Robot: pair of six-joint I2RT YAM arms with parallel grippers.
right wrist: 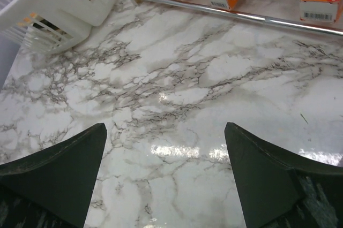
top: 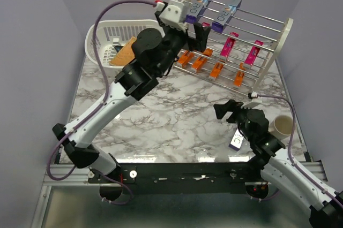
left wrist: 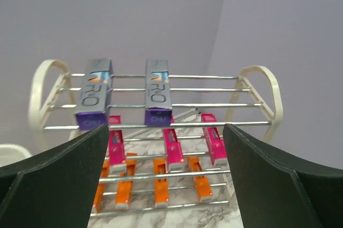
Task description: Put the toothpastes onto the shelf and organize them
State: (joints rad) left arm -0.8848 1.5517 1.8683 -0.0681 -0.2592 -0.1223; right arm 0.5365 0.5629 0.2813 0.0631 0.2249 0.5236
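Toothpastes mostly racked: two silver cartons with purple ends [left wrist: 94, 95] lie side by side across the top rods of the cream-white tiered shelf [left wrist: 260, 81] with arched end frames. Three magenta-pink cartons [left wrist: 172, 147] sit on the middle tier and four small orange cartons [left wrist: 161, 190] on the lowest. Shelf stands at the far right corner of the grey-veined marble table [top: 177, 121]. One more silver-and-purple carton [top: 236, 139] lies flat near the table's near right edge, just beside the right gripper [right wrist: 164, 126]. That gripper hovers over bare marble, jaws wide, nothing between them. Left gripper [left wrist: 165, 129] faces the shelf front, jaws spread wide, empty. White slotted plastic basket [top: 107, 27] at far left corner, tan woven cone [top: 124, 52] inside. Cream cup [top: 282, 126] by right edge.
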